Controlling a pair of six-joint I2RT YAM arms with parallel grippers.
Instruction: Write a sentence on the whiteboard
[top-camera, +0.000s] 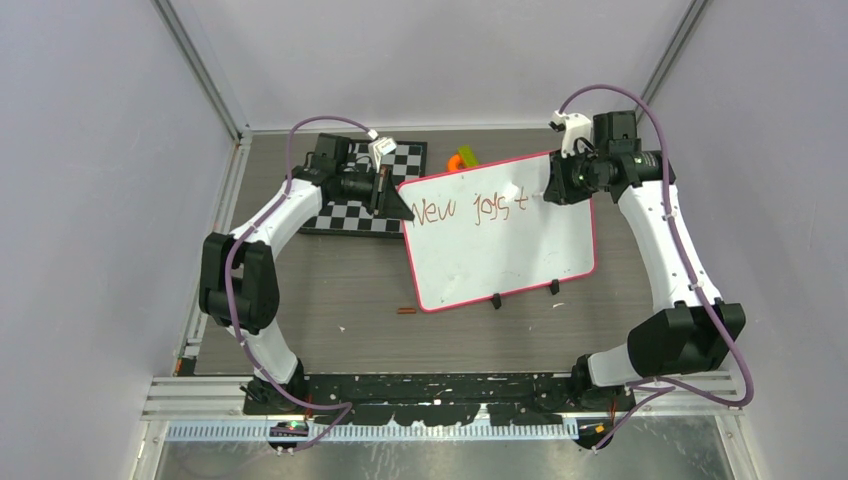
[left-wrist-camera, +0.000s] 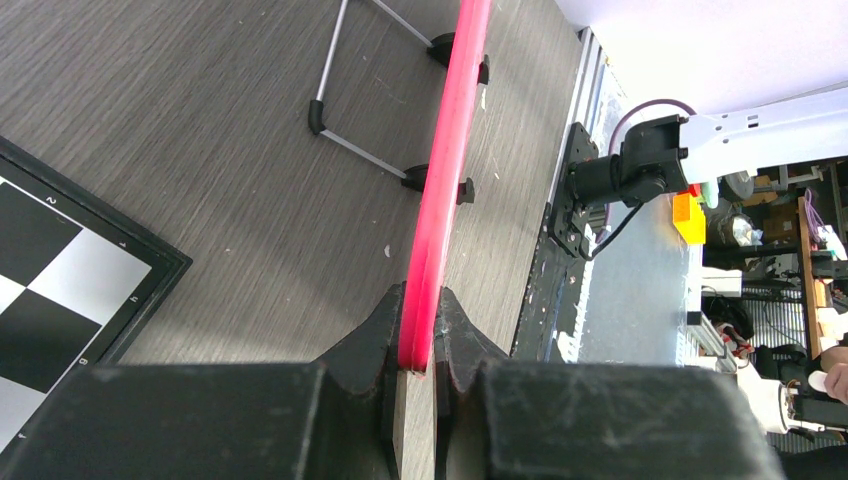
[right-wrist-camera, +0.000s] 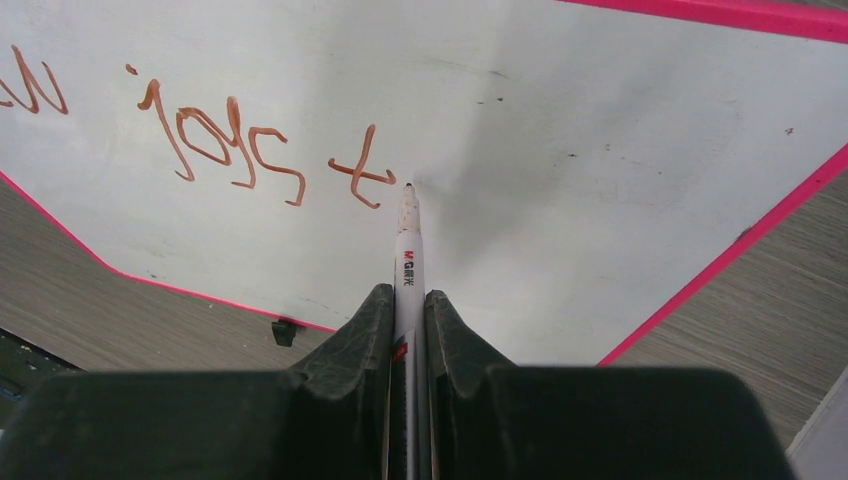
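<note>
The whiteboard (top-camera: 500, 250) stands tilted in the middle of the table, white with a pink rim (left-wrist-camera: 445, 180). My left gripper (top-camera: 405, 210) is shut on its left edge, and the left wrist view shows the rim pinched between the fingers (left-wrist-camera: 420, 310). My right gripper (top-camera: 552, 185) is shut on a white marker (right-wrist-camera: 407, 260) whose tip rests on the board just right of the last stroke. The sentence (top-camera: 470, 207) in reddish-brown reads "New joys t" in one line (right-wrist-camera: 240, 140).
A black-and-white checkerboard (top-camera: 365, 190) lies behind the left gripper, its corner also in the left wrist view (left-wrist-camera: 60, 290). An orange and green object (top-camera: 463, 158) sits behind the board. A small reddish piece (top-camera: 405, 311) lies near the board's front left corner. The board's wire stand (left-wrist-camera: 330, 100) rests on the table.
</note>
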